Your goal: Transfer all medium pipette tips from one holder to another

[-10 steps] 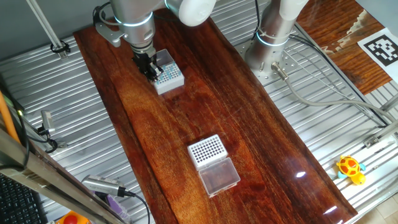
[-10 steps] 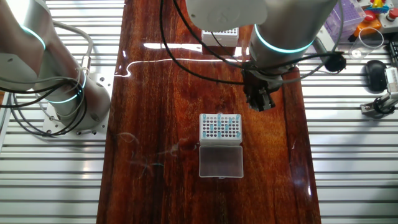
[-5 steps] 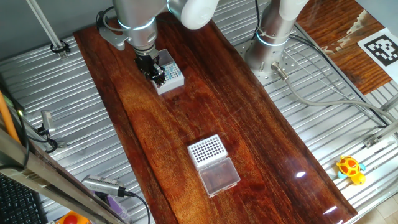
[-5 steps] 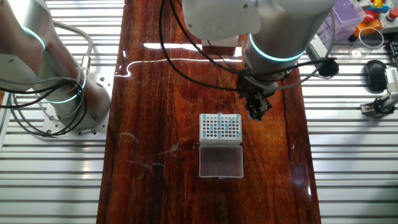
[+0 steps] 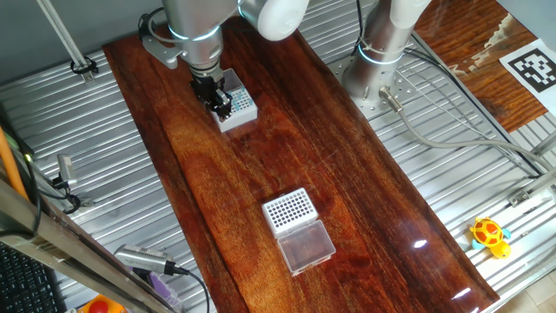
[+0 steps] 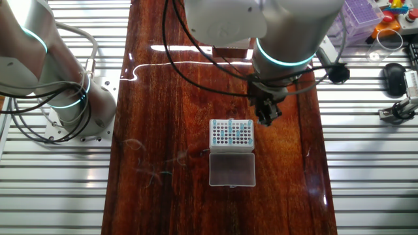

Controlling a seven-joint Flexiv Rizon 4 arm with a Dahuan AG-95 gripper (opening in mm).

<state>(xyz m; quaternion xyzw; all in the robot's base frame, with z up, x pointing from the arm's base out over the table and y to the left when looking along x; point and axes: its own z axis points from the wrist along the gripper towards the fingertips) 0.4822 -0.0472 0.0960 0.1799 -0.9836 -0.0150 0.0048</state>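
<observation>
A white rack [image 6: 231, 133] holds several teal-blue medium pipette tips [image 6: 228, 130] in its grid, and its clear lid [image 6: 232, 170] lies open in front of it. The same rack shows in one fixed view [image 5: 237, 107] at the far end of the board. My gripper [image 6: 264, 117] hangs just beside the rack's right edge, and in one fixed view [image 5: 218, 102] it hangs over the rack's left edge. Its dark fingers stand close together; I cannot tell whether they hold anything. A second white rack [image 5: 289, 209] with bare dark holes and an open lid [image 5: 306, 245] stands mid-board.
The racks stand on a dark wooden board [image 5: 347, 174] laid over a ribbed metal table. A second arm's base [image 5: 375, 69] stands to one side. A yellow toy [image 5: 489, 236], cables [image 5: 452, 130] and a silver camera-like device lie off the board.
My gripper has barely moved and is still at the edge of the rack with the teal tips. The racks have not moved.
</observation>
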